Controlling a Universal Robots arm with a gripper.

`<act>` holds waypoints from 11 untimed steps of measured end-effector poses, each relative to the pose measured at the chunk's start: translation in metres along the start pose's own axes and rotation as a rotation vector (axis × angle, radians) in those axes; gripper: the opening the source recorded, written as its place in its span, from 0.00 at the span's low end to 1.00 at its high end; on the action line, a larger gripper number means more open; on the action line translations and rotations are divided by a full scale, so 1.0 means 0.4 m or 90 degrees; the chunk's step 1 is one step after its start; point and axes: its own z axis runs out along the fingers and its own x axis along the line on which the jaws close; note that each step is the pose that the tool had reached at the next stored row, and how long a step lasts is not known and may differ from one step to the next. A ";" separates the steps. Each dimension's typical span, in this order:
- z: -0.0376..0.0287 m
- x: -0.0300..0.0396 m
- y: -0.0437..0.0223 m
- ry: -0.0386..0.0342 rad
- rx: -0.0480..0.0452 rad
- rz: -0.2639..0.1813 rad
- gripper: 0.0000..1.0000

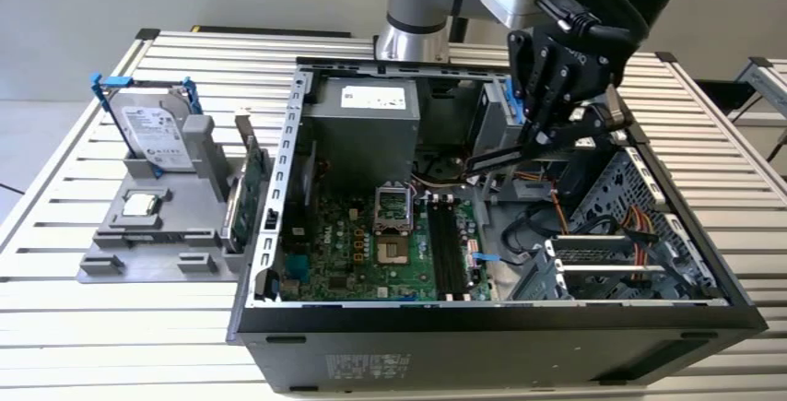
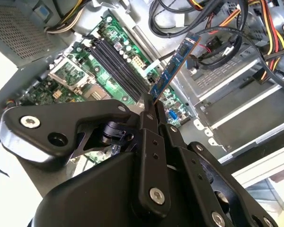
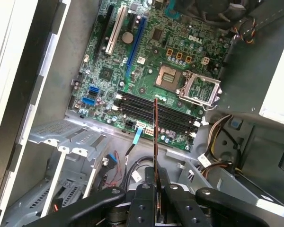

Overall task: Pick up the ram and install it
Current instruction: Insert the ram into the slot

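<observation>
Ram (image 2: 175,66) gripped at one end by closed end effector (image 2: 149,108), thin narrow stick, blue-green face, seen edge-on in first wrist view, held above mobo (image 3: 142,71) in open PC case (image 1: 492,346).

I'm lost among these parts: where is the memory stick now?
In both wrist views the memory stick is clamped in the gripper, held over the long black slots inside the open computer.

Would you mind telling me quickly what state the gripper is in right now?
The gripper is closed, holding the ram by one end.
</observation>
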 end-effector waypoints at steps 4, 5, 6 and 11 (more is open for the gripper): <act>0.000 0.000 0.000 -0.0002 -0.0006 -0.023 0.00; 0.000 0.000 0.000 -0.0003 -0.0007 -0.028 0.00; 0.000 0.000 0.000 -0.0004 -0.0009 -0.033 0.00; 0.000 0.000 0.000 -0.0007 -0.0016 -0.057 0.00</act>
